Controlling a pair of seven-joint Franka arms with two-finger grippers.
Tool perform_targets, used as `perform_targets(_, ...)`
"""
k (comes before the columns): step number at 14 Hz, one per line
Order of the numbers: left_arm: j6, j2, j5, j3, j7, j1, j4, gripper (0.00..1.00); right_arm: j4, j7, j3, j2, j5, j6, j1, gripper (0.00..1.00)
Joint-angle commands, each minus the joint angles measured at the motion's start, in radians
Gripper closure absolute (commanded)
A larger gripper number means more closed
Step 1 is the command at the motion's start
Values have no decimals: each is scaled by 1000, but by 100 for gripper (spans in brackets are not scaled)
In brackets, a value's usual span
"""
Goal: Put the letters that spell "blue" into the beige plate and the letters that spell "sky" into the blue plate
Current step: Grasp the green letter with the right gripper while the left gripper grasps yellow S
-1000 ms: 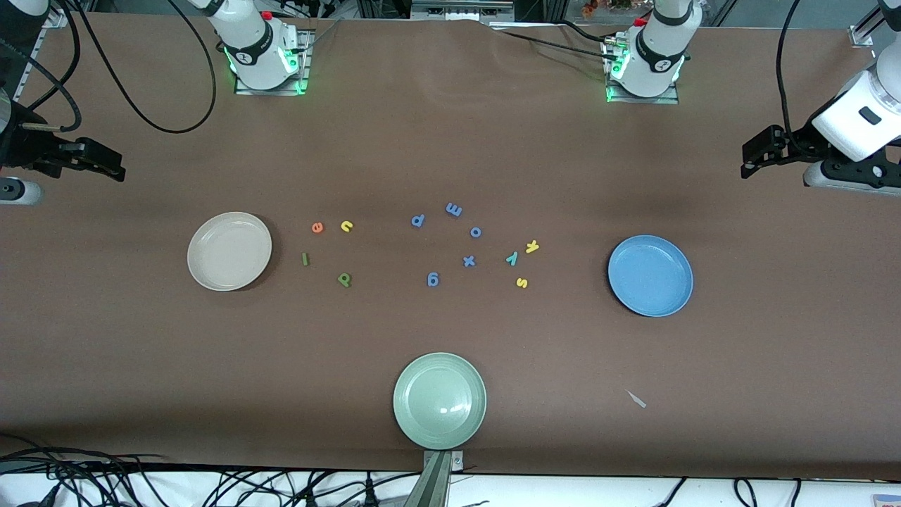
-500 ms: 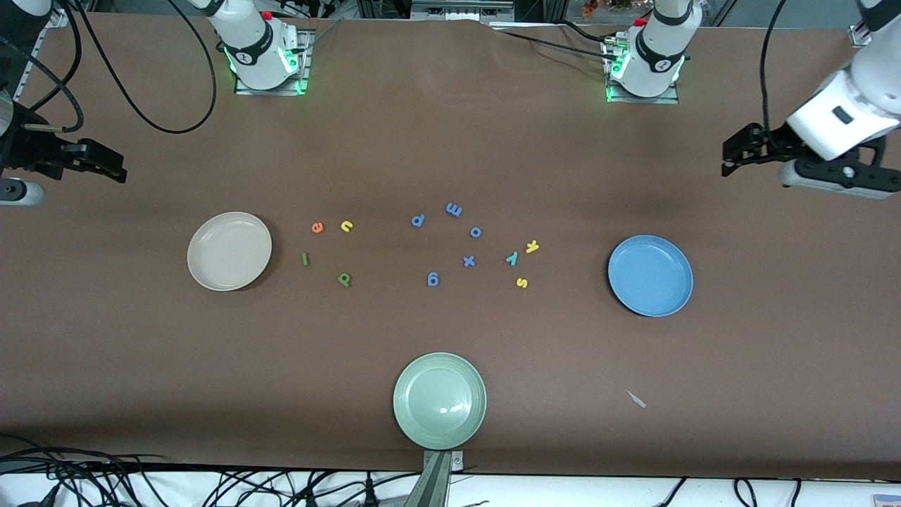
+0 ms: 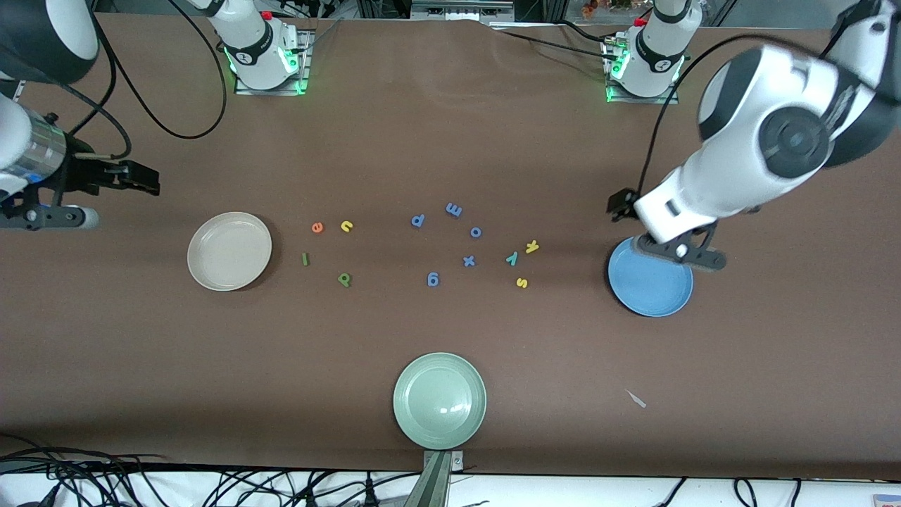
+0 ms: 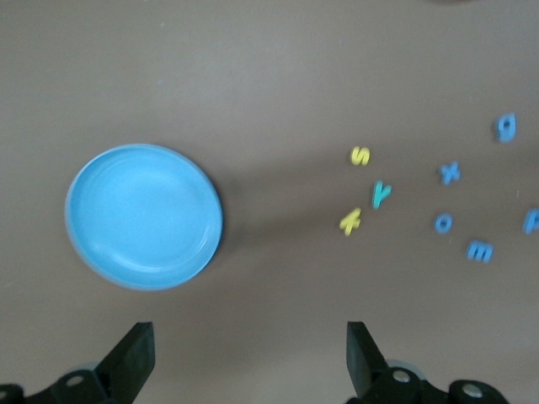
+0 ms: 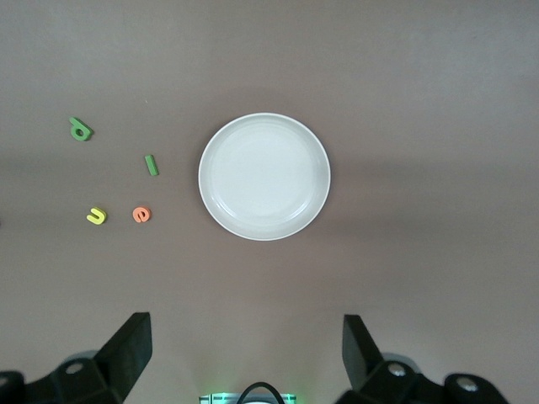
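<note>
The beige plate (image 3: pixel 229 251) (image 5: pixel 264 176) lies toward the right arm's end, with orange e (image 3: pixel 317 227), yellow u (image 3: pixel 346 226), green l (image 3: pixel 305 259) and green b (image 3: pixel 344 279) beside it. The blue plate (image 3: pixel 651 292) (image 4: pixel 143 216) lies toward the left arm's end, next to yellow k (image 3: pixel 532 246), teal y (image 3: pixel 512 258) and yellow s (image 3: pixel 521 283). My left gripper (image 3: pixel 623 208) (image 4: pixel 250 353) hangs open and empty over the blue plate's rim. My right gripper (image 3: pixel 141 179) (image 5: pixel 247 349) is open and empty, high over bare table beside the beige plate.
Several blue letters (image 3: pixel 454 209) are scattered mid-table between the two letter groups. A pale green plate (image 3: pixel 439 400) sits near the table's front edge. The left arm's bulk covers part of the blue plate. A small scrap (image 3: pixel 637 399) lies on the cloth.
The left arm has swung in from the table's end to above the blue plate. The right gripper has shifted a little toward the beige plate. Letters and plates have not moved.
</note>
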Motion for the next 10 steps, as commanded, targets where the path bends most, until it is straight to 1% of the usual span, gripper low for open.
perform_targets(1, 44, 105, 1, 6, -125, -39, 95, 0, 9, 6, 2, 68, 5, 52, 49, 0)
perform_targets(3, 156, 185, 1, 8, -309, -84, 97, 0, 6, 8, 2, 125, 14, 118, 83, 0)
perform_targets(4, 211, 220, 1, 8, -419, -97, 97, 0, 5, 29, 2, 154, 44, 157, 106, 0)
perform_targets(5, 257, 246, 2, 8, -502, -114, 97, 0, 3, 83, 2, 191, 67, 195, 113, 0)
perform_targets(6, 297, 272, 4, 8, -559, -134, 95, 0, 0, 129, 2, 223, 72, 230, 129, 0)
perform_targets(8, 348, 331, 4, 17, -668, -183, 95, 0, -15, 148, 2, 259, 71, 276, 164, 0)
perform_targets(10, 441, 384, 2, 25, -873, -181, 89, 0, -72, 145, 2, 280, 71, 359, 178, 0)
